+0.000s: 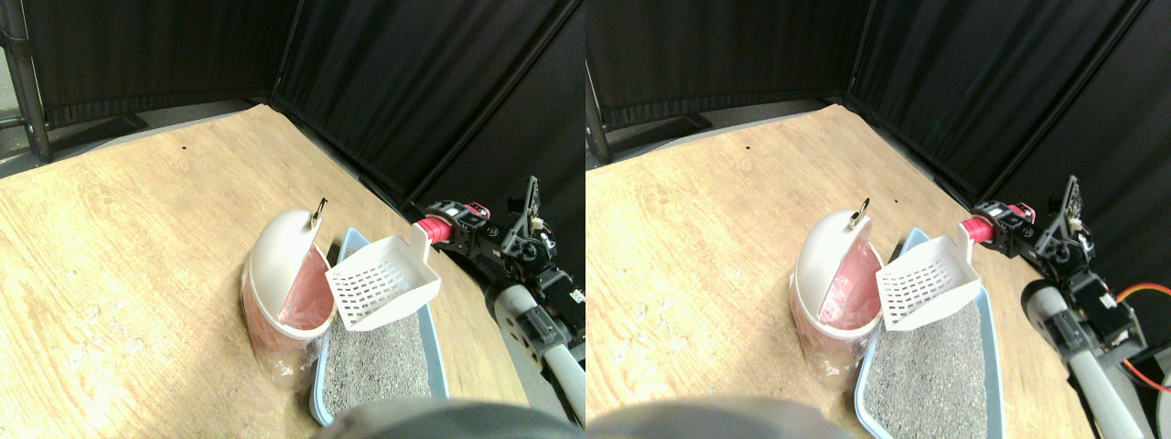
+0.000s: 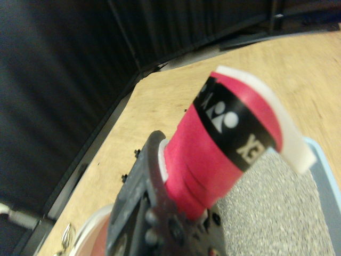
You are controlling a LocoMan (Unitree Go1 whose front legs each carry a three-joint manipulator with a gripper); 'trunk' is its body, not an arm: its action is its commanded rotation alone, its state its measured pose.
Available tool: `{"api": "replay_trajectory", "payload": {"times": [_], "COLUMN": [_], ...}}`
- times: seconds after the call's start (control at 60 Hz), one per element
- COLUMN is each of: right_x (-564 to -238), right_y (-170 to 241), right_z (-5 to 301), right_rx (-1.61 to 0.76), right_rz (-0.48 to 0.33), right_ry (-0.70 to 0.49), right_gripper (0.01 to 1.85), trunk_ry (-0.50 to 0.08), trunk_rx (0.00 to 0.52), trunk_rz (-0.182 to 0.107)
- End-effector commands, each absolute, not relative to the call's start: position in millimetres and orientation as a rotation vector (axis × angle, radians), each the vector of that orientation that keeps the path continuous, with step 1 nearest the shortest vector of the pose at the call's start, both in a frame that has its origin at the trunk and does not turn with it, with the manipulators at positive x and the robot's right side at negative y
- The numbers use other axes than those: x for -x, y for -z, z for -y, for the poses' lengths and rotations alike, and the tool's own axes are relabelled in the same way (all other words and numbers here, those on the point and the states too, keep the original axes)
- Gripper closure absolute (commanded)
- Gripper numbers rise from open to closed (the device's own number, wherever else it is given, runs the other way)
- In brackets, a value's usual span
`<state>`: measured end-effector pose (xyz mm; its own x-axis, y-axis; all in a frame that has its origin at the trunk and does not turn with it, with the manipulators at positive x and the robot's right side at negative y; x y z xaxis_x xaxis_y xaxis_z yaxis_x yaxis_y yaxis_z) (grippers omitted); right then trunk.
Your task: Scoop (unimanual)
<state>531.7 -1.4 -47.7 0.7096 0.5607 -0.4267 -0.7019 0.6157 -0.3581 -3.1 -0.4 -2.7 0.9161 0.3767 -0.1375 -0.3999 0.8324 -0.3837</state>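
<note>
Scoop [image 1: 382, 279], white and slotted, is carried in the air on a red-wrapped handle [image 1: 432, 228], and that handle is clamped in the jaws of the right gripper [image 1: 457, 229]; in the wrist view the wrapped handle [image 2: 213, 154] is seen seated between the dark jaw frames, so the jaws are closed on it. From the jaws outward, the long axis of the tool runs away from the gripper toward the robot's left, with the slotted basket at the far end and its open mouth turned upward. No litter or clump can be made out inside the basket, though its floor is partly hidden. Directly below the basket lies the blue litter tray [image 1: 440, 352], filled with grey litter [image 1: 380, 357], and the scoop is held clear above that surface. Just past the basket's far edge stands the white-lidded bin [image 1: 284, 251] with a pink liner [image 1: 306, 293], its lid tipped open toward the scoop; the basket's leading edge is close to the bin's rim or touching it, which cannot be told. The coming move is judged to turn on this line: the bin's opening lies straight along the handle's axis beyond the basket, while the litter lies below, in the blue tray.
</note>
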Motion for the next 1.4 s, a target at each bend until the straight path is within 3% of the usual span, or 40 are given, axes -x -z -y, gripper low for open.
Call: {"api": "replay_trajectory", "payload": {"times": [0.017, 0.233, 0.583, 0.833, 1.083, 1.4], "right_x": [-534.7, -545.4, -547.0, -545.1, -534.2, -521.9], "right_y": [39.5, 35.9, 51.5, 73.0, 98.2, 133.7], "right_z": [3.5, 33.7, 101.2, 141.5, 169.0, 183.6], "right_rx": [0.485, 0.252, 0.028, -0.095, -0.168, -0.236], "right_rz": [-0.221, -0.170, -0.022, 0.041, 0.066, 0.046], "right_ry": [-0.737, -0.672, -0.478, -0.376, -0.272, -0.193], "right_gripper": [1.80, 1.80, 1.80, 1.80, 1.80, 1.80], "trunk_ry": [-0.435, -0.397, -0.296, -0.230, -0.170, -0.149], "trunk_rx": [0.464, 0.434, 0.333, 0.270, 0.228, 0.209], "trunk_rz": [-0.044, -0.057, -0.081, -0.094, -0.101, -0.117]}}
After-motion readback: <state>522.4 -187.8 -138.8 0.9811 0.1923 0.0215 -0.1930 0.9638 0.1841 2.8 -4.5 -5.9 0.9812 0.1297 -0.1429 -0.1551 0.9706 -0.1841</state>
